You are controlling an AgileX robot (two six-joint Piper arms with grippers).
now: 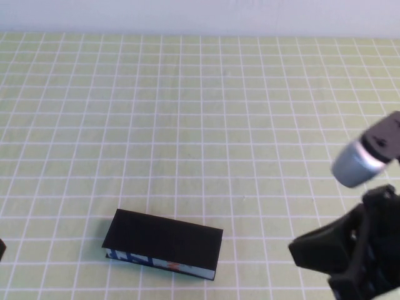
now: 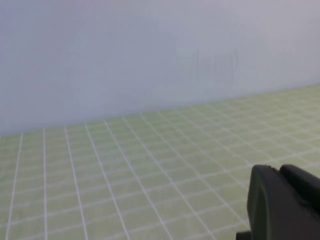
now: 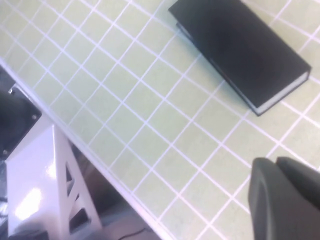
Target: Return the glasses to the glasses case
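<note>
The glasses case (image 1: 164, 242) lies shut on the green checked cloth at the front, left of centre, its printed strip (image 1: 156, 262) facing me. It also shows in the right wrist view (image 3: 240, 47). The glasses are not in view. My right gripper (image 1: 299, 249) hovers at the front right, to the right of the case and apart from it; its fingers (image 3: 280, 200) are pressed together and empty. My left gripper (image 2: 277, 172) is at the far front left edge, away from the case, its fingers together and empty.
The table's front edge and a white metal frame (image 3: 45, 170) show in the right wrist view. A pale wall (image 2: 150, 50) runs along the back of the table. The right arm's silver joint (image 1: 356, 164) hangs above the right side.
</note>
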